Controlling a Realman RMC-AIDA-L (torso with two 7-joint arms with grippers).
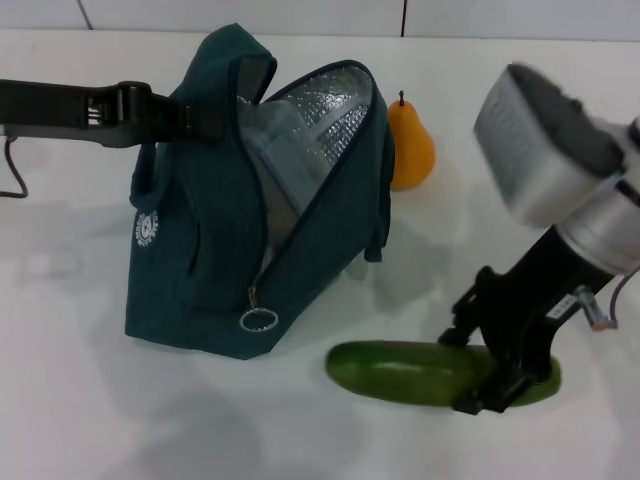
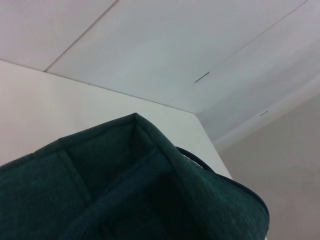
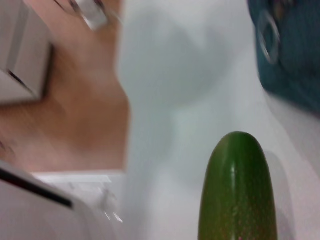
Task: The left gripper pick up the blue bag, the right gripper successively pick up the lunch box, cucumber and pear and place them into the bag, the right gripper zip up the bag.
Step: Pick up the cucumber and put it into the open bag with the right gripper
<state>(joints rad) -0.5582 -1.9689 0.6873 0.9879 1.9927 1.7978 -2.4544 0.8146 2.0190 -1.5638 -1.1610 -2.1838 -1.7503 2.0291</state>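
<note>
The blue bag [image 1: 210,250] stands on the white table with its top unzipped and its foil lining showing. My left gripper [image 1: 190,115] reaches in from the left and is shut on the bag's upper handle; the left wrist view shows bag fabric [image 2: 125,200] low in the picture. Inside the opening a pale clear shape, the lunch box [image 1: 275,160], shows. The cucumber [image 1: 400,372] is held up off the table in front of the bag to the right and also appears end-on [image 3: 237,190]. My right gripper [image 1: 478,368] is shut on it near its right end, one finger on each side. The pear [image 1: 410,150] stands upright behind the bag.
The zipper's metal ring pull [image 1: 259,319] hangs low on the bag's front and shows in the right wrist view [image 3: 270,30]. A dark cable [image 1: 15,170] trails at the far left. The table's edge [image 3: 125,150] borders a brown floor.
</note>
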